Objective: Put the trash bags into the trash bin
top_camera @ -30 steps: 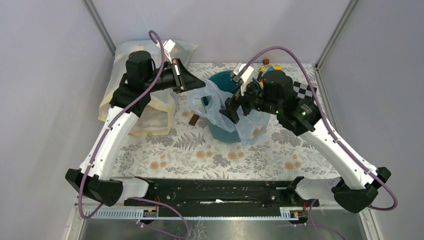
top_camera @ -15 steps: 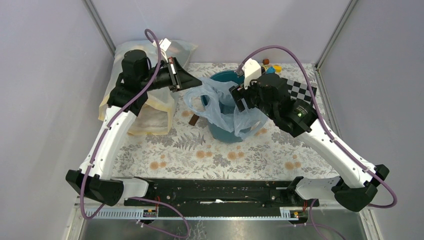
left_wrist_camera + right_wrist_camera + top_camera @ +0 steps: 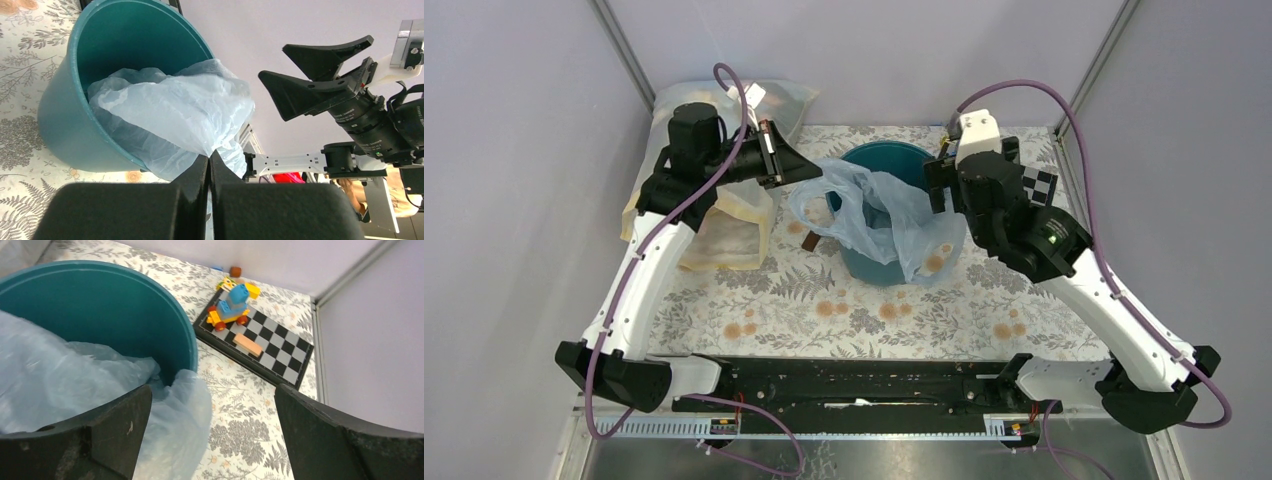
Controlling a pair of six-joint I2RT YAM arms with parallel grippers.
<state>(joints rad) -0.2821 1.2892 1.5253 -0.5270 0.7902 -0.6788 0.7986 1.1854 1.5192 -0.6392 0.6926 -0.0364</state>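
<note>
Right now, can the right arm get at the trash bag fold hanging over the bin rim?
Probably yes. The right fingers stand open right above the trash bag fold draped outside the teal trash bin rim, nothing between. The left fingers, shut, pinch the bag's other edge.

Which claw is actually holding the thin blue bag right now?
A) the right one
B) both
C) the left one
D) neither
C: the left gripper is pinched shut on the trash bag, while the right gripper stands wide open by the trash bin, gripping nothing.
</note>
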